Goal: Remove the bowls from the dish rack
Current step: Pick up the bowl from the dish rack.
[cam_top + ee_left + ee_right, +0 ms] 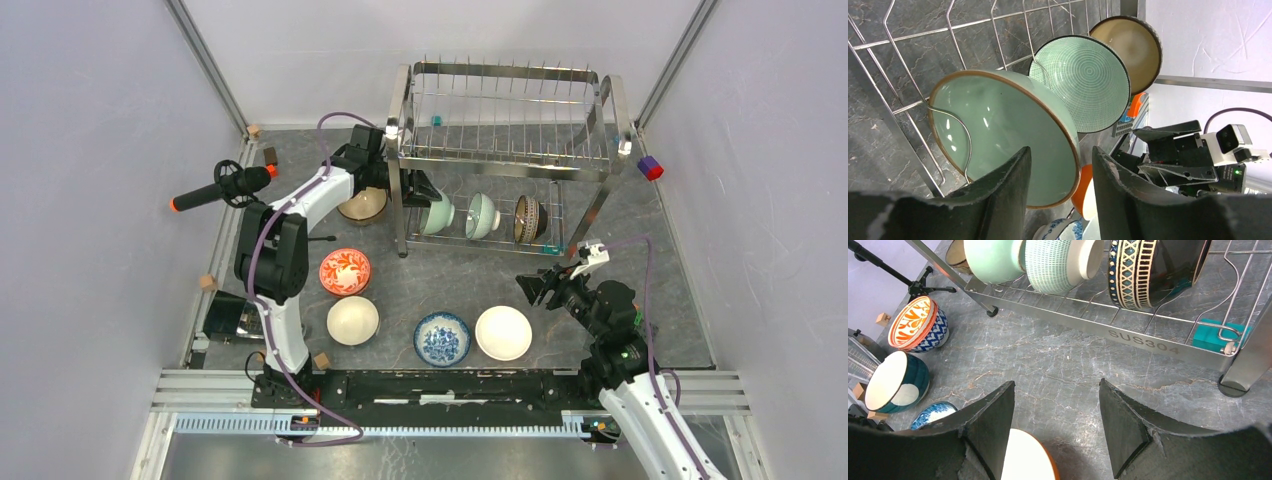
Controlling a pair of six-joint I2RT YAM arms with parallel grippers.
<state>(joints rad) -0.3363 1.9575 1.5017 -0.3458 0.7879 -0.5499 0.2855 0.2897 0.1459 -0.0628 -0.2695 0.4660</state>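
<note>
Left gripper (1060,152), jaws apart, straddles rim of pale green bowl (998,125) standing on edge in lower tier of dish rack (500,165); right gripper (1057,390), jaws apart and empty, hangs over table (1063,365).

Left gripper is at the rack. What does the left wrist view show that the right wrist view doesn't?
Left wrist only: the insides of the racked bowls, the left gripper astride the pale green bowl's rim with its jaws apart, and the right arm beyond.
Right wrist only: the rack's stamped bottom rail, a teal clip, an orange-patterned bowl and a teal bowl on the table, and the open right gripper.
Both: the pale green bowl, the ringed green bowl and the dark-rimmed bowl, all on edge in the rack.
</note>
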